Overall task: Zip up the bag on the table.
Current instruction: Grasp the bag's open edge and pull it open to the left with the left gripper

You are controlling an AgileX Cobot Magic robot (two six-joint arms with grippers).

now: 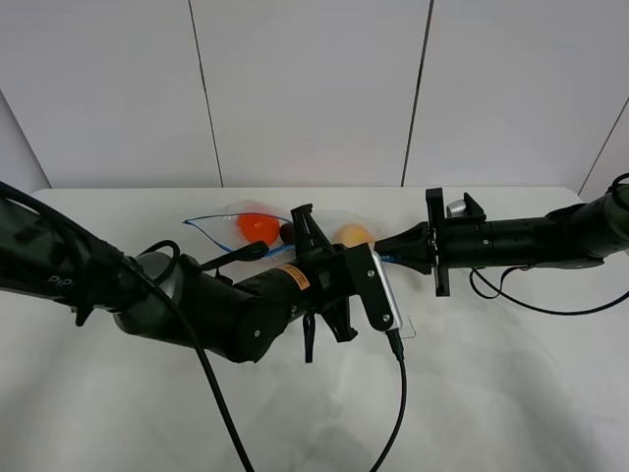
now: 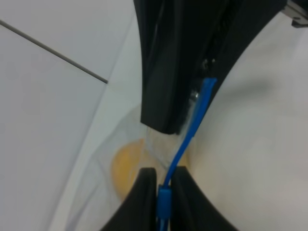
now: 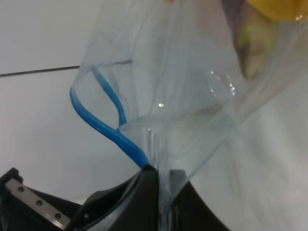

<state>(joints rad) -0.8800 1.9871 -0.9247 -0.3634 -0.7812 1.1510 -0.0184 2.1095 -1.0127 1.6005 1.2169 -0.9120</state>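
While the right gripper (image 3: pixel 162 175) anchors one end of the blue zipper strip (image 2: pixel 190 130), jaws clamped together on strip and film, the left gripper (image 2: pixel 163 176) sits just beside it, jaws clamped on the same strip. Bag (image 1: pixel 231 228) lies at the far middle of the tabletop (image 1: pixel 491 383); orange (image 1: pixel 257 227), dark eggplant (image 1: pixel 287 233) and yellow fruit (image 1: pixel 354 234) inside.

Right wrist view: further along, the two blue tracks bow apart into a loop, so the mouth is not sealed there.

Judgement: step in hand = sealing run, early.

To do it well:
- hold the right end fixed and the strip taut
- draw the left jaws along the strip toward the orange end, firm enough to mate the tracks, light enough to slide
- travel in line with the strip, so it neither slips out nor drags the bag

Risk: crinkly film bunching ahead of the jaws
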